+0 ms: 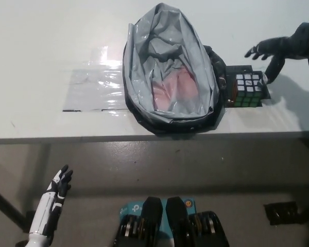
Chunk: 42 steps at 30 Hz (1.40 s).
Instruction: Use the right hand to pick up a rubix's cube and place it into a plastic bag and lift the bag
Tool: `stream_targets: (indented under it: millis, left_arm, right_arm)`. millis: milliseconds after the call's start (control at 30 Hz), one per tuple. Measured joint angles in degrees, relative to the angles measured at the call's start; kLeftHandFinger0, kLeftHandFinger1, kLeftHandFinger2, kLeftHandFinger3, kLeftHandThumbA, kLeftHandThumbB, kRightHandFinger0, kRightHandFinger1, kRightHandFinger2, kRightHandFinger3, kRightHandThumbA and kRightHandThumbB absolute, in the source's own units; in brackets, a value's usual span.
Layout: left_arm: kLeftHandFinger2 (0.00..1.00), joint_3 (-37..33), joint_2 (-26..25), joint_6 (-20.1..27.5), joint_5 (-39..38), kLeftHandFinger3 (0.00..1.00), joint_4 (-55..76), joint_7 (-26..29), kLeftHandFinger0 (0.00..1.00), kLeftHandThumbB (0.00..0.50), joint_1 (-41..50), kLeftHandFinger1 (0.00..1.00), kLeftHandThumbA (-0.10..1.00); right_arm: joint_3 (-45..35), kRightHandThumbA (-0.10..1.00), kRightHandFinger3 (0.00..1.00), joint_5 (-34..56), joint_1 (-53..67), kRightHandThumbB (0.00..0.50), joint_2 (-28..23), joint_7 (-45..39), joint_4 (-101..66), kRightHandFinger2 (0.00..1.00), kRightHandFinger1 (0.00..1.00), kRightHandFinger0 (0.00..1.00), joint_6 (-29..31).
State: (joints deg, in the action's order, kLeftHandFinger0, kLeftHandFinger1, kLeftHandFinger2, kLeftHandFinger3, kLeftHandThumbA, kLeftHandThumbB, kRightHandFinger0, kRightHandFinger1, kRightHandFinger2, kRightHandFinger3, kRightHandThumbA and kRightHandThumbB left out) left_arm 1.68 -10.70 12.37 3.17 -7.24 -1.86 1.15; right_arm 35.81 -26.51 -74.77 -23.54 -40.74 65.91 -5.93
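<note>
A grey plastic bag (170, 67) lies open on the white table (51, 46), its mouth facing up with a pinkish inside. The Rubik's cube (249, 88) sits on a dark patch just right of the bag. My black right hand (278, 51) hovers open above and right of the cube, fingers spread, one fingertip close to the cube's right edge. The white left hand (54, 198) rests open at the lower left, below the table edge.
A clear plastic sheet (95, 90) lies flat on the table left of the bag. The table's front edge (144, 138) runs across the middle of the picture, with grey floor below it.
</note>
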Motion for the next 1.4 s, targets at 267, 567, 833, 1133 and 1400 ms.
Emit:
stream_targets:
  millis: [267,567,833,1133,1400]
  left_arm:
    - [1.0,0.01,0.0,0.1,0.03,1.0,0.0,-0.28,1.0,0.176,-0.02,1.0,0.98]
    - [1.0,0.02,0.0,0.1,0.02,1.0,0.03,-0.31,1.0,0.173,-0.09,1.0,0.99]
    - [1.0,0.02,0.0,0.15,0.02,1.0,0.03,-0.31,1.0,0.182,-0.1,1.0,0.99]
    - [1.0,0.02,0.0,0.15,0.04,1.0,0.61,-0.34,1.0,0.18,-0.21,1.0,0.99]
    - [1.0,0.02,-0.01,0.15,0.05,1.0,0.63,-0.36,1.0,0.174,-0.41,1.0,1.0]
  right_arm:
    - [0.43,0.83,1.0,-1.53,-0.84,0.5,1.69,-0.05,2.22,1.0,1.0,1.0,1.05]
    - [0.54,0.78,1.0,-2.43,-0.93,0.5,2.85,-0.37,3.18,1.0,1.0,1.0,1.97]
    - [0.54,0.77,1.0,-2.88,-0.96,0.5,3.07,-0.44,4.39,1.0,1.0,1.0,2.94]
    - [0.75,0.8,1.0,-3.95,-0.94,0.5,3.66,-0.39,5.4,1.0,1.0,1.0,3.52]
    - [1.42,0.81,1.0,-5.2,-0.94,0.5,3.73,-0.34,6.64,1.0,1.0,1.0,4.65]
